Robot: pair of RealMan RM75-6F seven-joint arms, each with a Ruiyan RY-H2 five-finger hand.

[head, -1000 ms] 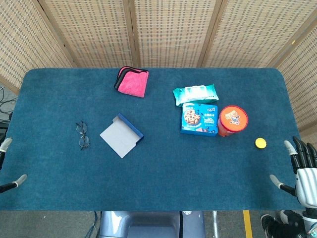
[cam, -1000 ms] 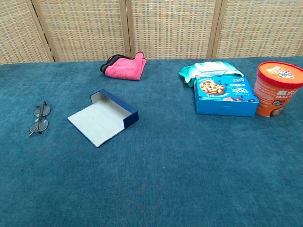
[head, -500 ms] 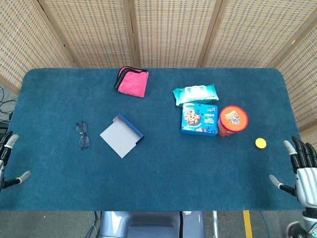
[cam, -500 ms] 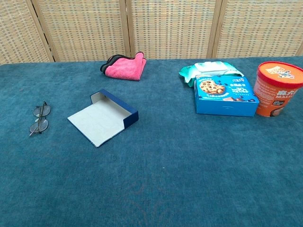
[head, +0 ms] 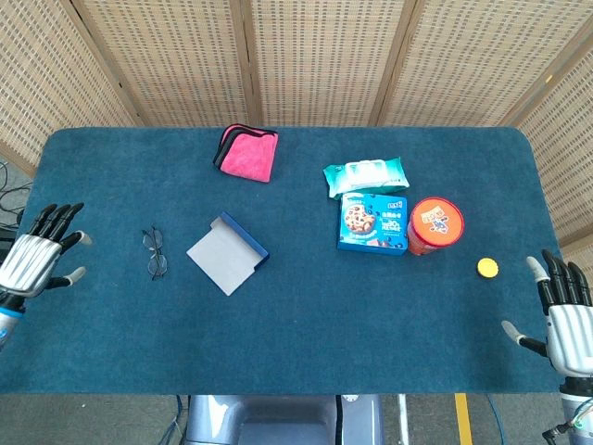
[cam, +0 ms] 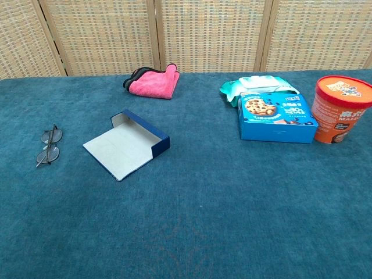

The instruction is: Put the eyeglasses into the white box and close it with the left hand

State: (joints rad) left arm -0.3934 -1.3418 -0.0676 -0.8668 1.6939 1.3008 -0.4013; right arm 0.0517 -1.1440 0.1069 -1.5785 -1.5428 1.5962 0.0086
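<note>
Two robot hands sit at the tabletop [head: 306, 324] edges, and only mine on the left has really moved: within the last second the left robot hand [head: 37, 261] has come up from the near corner, where only its fingertips showed, to hover at the left edge with fingers spread wide and nothing in them. The right robot hand [head: 565, 315] has barely shifted at the right edge and is likewise spread and empty. The eyeglasses [head: 154, 253] lie folded flat on the blue cloth, near the left hand and just left of the white box [head: 226, 253], which lies open, its pale inside up and its blue wall on the far-right side; neither has moved. I read this as the start of the reach, with nothing of the task done yet. The glasses are thin and lie flush on the pile, so I expect a careful pinch on the frame. The chest view shows neither hand.
</note>
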